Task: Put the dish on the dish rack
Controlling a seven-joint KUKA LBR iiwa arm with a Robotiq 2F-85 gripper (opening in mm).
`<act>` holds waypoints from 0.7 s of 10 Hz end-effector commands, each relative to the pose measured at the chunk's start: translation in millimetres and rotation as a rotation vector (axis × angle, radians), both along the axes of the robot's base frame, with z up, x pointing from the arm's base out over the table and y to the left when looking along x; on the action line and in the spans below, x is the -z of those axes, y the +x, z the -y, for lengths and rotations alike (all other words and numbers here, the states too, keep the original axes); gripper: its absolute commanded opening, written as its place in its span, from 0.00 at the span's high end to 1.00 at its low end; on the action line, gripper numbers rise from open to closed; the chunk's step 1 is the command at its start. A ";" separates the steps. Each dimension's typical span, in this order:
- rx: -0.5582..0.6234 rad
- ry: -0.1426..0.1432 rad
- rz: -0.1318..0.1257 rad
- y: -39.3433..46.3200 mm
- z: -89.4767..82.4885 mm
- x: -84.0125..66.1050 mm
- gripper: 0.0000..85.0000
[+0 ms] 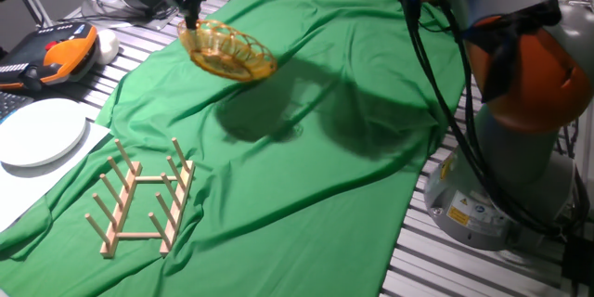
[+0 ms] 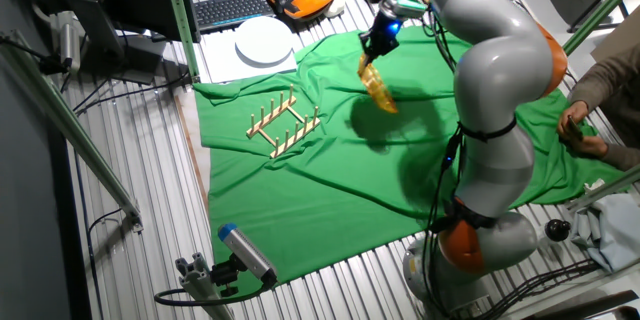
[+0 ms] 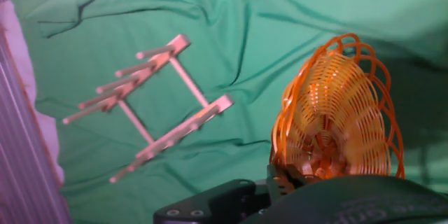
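Observation:
The golden-orange woven dish (image 1: 230, 51) hangs tilted in the air above the green cloth, held by its rim. My gripper (image 1: 190, 20) is shut on the dish's upper edge. In the other fixed view the dish (image 2: 379, 88) dangles below the gripper (image 2: 372, 56), to the right of the rack. The hand view shows the dish (image 3: 336, 119) on edge at the right, its rim pinched at the bottom by the gripper (image 3: 283, 179). The light wooden dish rack (image 1: 141, 197) lies on the cloth at the lower left, also seen as the rack (image 2: 284, 125) and the rack (image 3: 150, 105), well apart from the dish.
A white plate (image 1: 39, 132) rests on paper left of the rack. An orange teach pendant (image 1: 58, 56) and a keyboard (image 2: 232, 7) lie beyond it. The arm's base (image 1: 501, 102) stands at the right of the cloth. A person's arm (image 2: 600, 100) shows at the far right.

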State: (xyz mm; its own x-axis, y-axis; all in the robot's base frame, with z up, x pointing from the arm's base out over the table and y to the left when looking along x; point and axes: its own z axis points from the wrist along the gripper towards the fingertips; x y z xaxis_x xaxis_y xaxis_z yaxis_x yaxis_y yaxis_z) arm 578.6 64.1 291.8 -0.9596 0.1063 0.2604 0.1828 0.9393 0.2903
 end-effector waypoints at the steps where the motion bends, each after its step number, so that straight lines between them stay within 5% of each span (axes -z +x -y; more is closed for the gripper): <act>1: 0.012 -0.002 -0.006 -2.3 -68.3 -1.0 1.00; 3: 0.024 -0.021 0.002 -8.2 -82.2 1.5 1.00; 7: -0.071 -0.047 -0.003 -6.0 -82.2 5.3 1.00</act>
